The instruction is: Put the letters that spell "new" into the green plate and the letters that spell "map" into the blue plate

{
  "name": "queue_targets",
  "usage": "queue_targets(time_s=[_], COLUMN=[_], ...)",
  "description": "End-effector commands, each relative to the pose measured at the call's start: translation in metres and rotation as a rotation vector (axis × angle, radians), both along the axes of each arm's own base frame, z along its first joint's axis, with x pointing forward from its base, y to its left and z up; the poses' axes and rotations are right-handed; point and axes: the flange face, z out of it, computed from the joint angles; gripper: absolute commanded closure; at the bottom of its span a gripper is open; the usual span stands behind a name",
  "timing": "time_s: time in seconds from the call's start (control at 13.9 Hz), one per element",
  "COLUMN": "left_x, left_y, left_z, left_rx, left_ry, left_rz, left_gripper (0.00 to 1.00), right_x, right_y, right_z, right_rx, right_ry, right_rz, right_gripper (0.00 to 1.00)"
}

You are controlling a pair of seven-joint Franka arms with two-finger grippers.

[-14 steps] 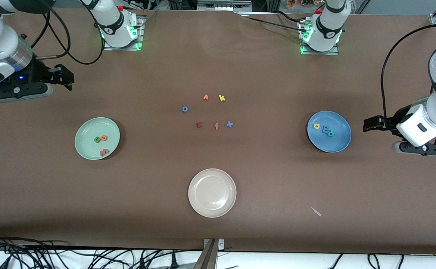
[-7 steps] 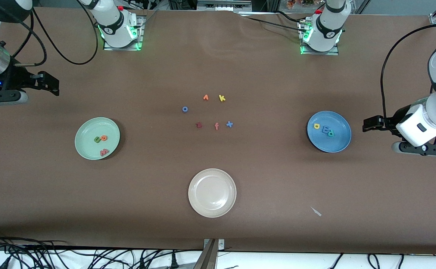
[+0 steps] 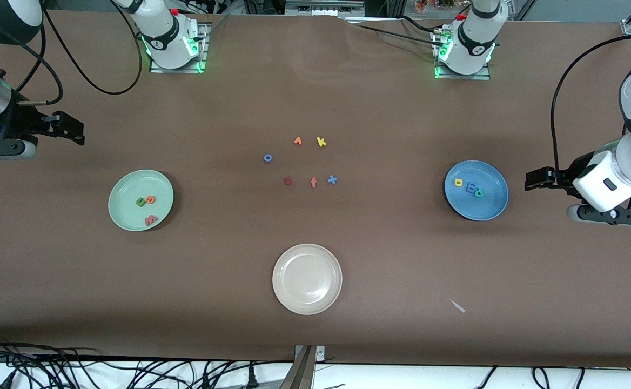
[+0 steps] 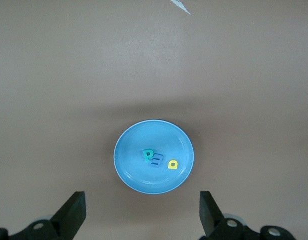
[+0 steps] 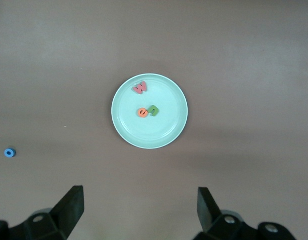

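The green plate (image 3: 126, 192) lies toward the right arm's end of the table and holds the green "n" (image 3: 141, 201), orange "e" (image 3: 150, 199) and salmon "w" (image 3: 150, 219). The blue plate (image 3: 485, 208) lies toward the left arm's end and holds the yellow "a" (image 3: 458, 182), light-blue "m" (image 3: 470, 187) and teal "p" (image 3: 478, 192). My right gripper (image 3: 75, 129) hangs open and empty, off to the side of the green plate (image 5: 166, 131). My left gripper (image 3: 531, 180) stands open and empty beside the blue plate (image 4: 131, 172).
A cream-white plate (image 3: 294, 292) sits empty near the front camera. Mid-table lie loose letters: an orange one (image 3: 297, 141), yellow "k" (image 3: 321, 142), blue "o" (image 3: 267, 158), dark red "z" (image 3: 288, 181), orange "f" (image 3: 313, 182), blue "x" (image 3: 332, 180). A white scrap (image 3: 457, 306) lies by the front edge.
My right gripper has drawn back toward its own end of the table, away from the green plate. The left arm and all letters have stayed put.
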Motion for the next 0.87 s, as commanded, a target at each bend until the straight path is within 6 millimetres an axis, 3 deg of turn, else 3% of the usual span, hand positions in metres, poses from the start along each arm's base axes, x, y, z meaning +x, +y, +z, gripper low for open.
queue_targets(time_s=[0.0,0.79], left_x=[-0.0035,-0.0022], left_y=[-0.0014,-0.0043], left_z=[0.0025,0.0000], left_rx=[-0.021,-0.021], left_ry=[-0.005,-0.001], left_rz=[-0.019,-0.021], left_gripper=[0.00,0.00], right_x=[-0.0013,0.0086], right_y=[0.0009,0.0001], right_z=[0.0027,0.0037], right_rx=[0.017,0.059], right_ry=[-0.005,-0.062], right_rz=[-0.009,-0.024], right_gripper=[0.00,0.00])
